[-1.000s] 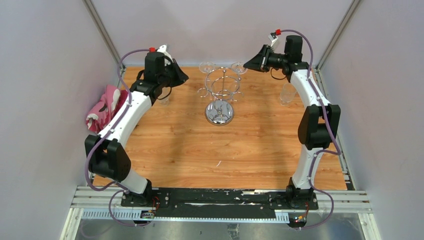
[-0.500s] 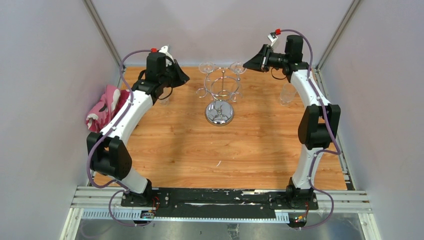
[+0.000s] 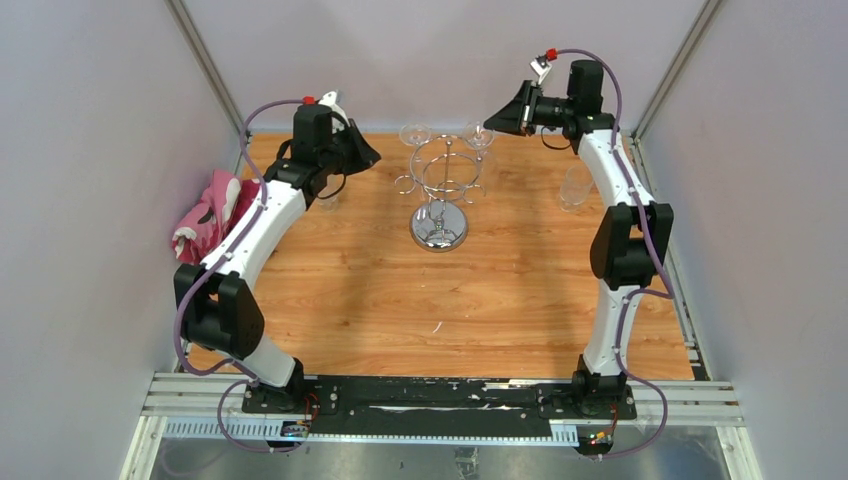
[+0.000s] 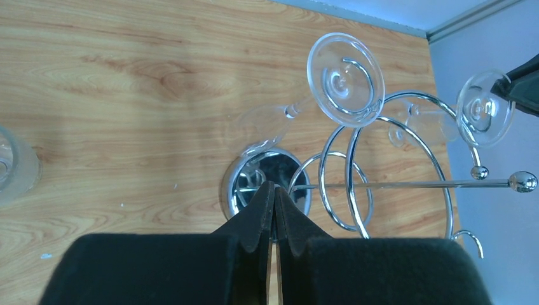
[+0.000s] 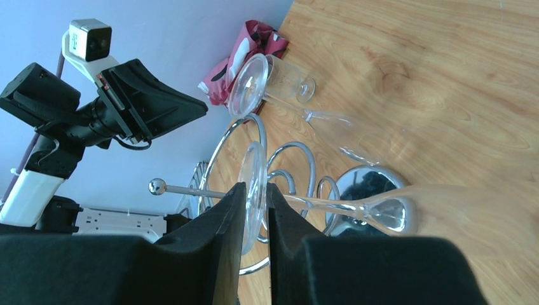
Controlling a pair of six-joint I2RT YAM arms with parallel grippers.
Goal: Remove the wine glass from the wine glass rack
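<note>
The chrome wine glass rack (image 3: pixel 441 183) stands at the back middle of the table on its round mirror base (image 3: pixel 438 229). Two clear wine glasses hang upside down from its top ring. My right gripper (image 3: pixel 488 124) is part open around the round foot of the right wine glass (image 3: pixel 478 135). In the right wrist view the foot (image 5: pixel 253 162) sits edge-on between my fingertips (image 5: pixel 236 197), and the bowl (image 5: pixel 407 210) hangs beyond. The other wine glass (image 3: pixel 415 134) hangs at the back left of the ring. My left gripper (image 3: pixel 371 157) is shut and empty, left of the rack (image 4: pixel 388 184).
A pink cloth (image 3: pixel 208 215) lies at the table's left edge. A clear glass (image 3: pixel 326 200) stands under the left arm, and another (image 3: pixel 573 188) stands by the right arm. Purple walls close the back and both sides.
My right gripper has risen a little and shifted left, its jaws still around the glass foot. The left arm has barely moved.
</note>
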